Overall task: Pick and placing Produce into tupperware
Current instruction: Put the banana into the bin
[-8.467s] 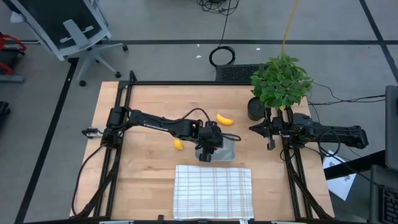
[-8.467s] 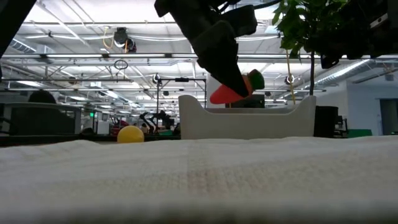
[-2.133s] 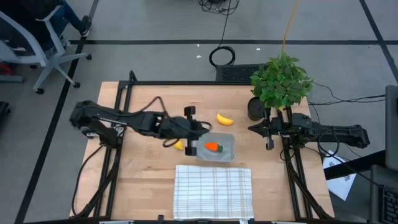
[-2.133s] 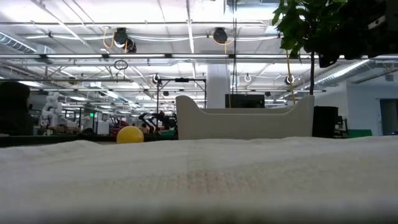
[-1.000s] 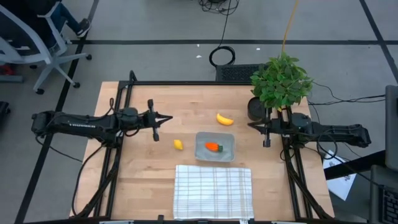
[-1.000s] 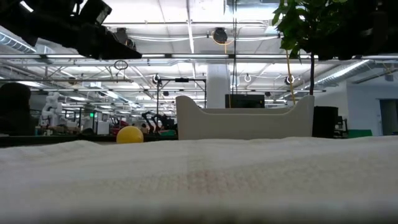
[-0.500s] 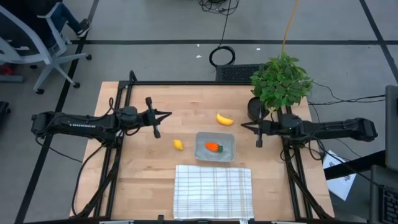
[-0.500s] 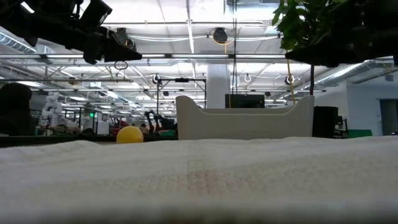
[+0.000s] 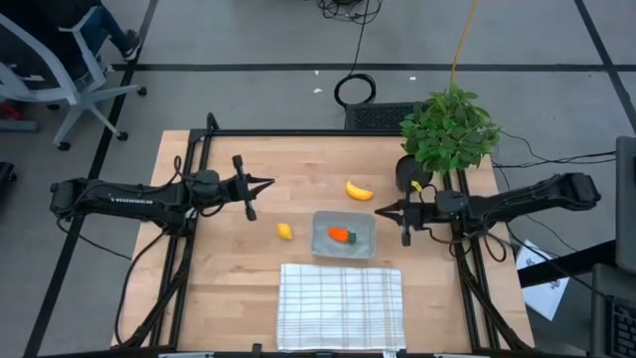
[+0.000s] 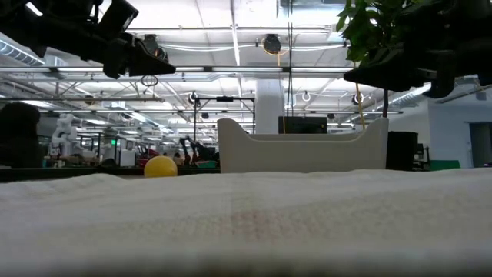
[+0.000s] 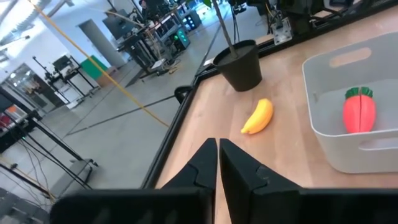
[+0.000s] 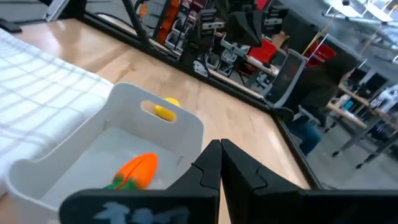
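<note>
The orange carrot (image 9: 341, 236) with its green top lies inside the shallow grey-clear tupperware (image 9: 364, 244), which stands on the table's middle. The curved yellow banana (image 9: 359, 190) lies on the wood just beyond the tupperware, toward the far edge. The small round yellow fruit (image 9: 285, 231) rests on the wood left of it. My left gripper (image 9: 266, 184) hovers shut over the table's left half, pointing right. My right gripper (image 9: 380, 210) is shut and points left, close to the tupperware's far right corner. In the right wrist view the carrot (image 12: 138, 171) shows past the shut fingers.
A white checked cloth (image 9: 341, 306) covers the near middle of the table. A leafy potted plant (image 9: 449, 129) with a dark pot (image 9: 407, 175) stands at the far right corner, just behind my right arm. Black rails (image 9: 189, 239) run along both table sides.
My right gripper has moved toward the table's left and slightly toward the near edge, from beside the plant pot to the tupperware's far right corner, staying shut. The produce and tupperware have not moved.
</note>
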Available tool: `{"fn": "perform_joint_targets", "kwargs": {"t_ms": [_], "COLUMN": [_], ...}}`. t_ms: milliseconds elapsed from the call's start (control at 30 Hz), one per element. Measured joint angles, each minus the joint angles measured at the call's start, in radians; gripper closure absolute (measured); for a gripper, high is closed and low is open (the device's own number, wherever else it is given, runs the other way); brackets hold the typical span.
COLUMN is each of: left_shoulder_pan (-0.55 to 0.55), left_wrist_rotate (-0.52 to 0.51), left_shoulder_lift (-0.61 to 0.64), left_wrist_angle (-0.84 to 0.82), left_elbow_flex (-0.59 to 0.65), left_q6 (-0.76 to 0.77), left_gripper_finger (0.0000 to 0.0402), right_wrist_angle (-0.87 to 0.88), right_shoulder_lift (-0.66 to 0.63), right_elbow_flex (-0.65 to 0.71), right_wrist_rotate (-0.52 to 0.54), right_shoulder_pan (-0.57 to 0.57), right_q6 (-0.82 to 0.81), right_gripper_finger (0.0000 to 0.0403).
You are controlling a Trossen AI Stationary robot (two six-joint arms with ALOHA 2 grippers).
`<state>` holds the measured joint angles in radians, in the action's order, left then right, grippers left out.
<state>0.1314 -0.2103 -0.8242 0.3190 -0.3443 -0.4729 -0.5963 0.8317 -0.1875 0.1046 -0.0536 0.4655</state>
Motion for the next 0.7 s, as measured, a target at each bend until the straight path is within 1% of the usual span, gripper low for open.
{"fn": "perform_joint_targets", "kwargs": {"t_ms": [133, 300, 467, 600, 700], "left_shoulder_pan": [0.0, 0.0, -0.001, -0.001, -0.001], "left_wrist_rotate": [0.0, 0.0, 0.001, 0.001, 0.001], "left_shoulder_lift": [0.0, 0.0, 0.0, 0.0, 0.0], "left_wrist_angle": [0.0, 0.0, 0.0, -0.001, -0.001], "left_elbow_flex": [0.0, 0.0, -0.001, -0.001, -0.001], "left_q6": [0.02, 0.031, 0.031, 0.032, 0.033], "left_gripper_finger": [0.0392, 0.0398, 0.0383, 0.0379, 0.0384], "right_wrist_angle": [-0.106, -0.076, 0.033, 0.223, 0.359], "right_shoulder_lift": [0.081, 0.169, 0.247, 0.304, 0.353], "right_elbow_flex": [-0.001, -0.076, -0.207, -0.353, -0.461], "right_wrist_rotate": [-0.004, -0.03, -0.031, -0.03, -0.03], "right_shoulder_pan": [-0.013, -0.032, -0.021, 0.017, 0.045], "right_q6": [0.05, 0.082, 0.053, -0.011, -0.034], "right_gripper_finger": [0.0403, 0.0403, 0.0403, 0.0403, 0.0403]}}
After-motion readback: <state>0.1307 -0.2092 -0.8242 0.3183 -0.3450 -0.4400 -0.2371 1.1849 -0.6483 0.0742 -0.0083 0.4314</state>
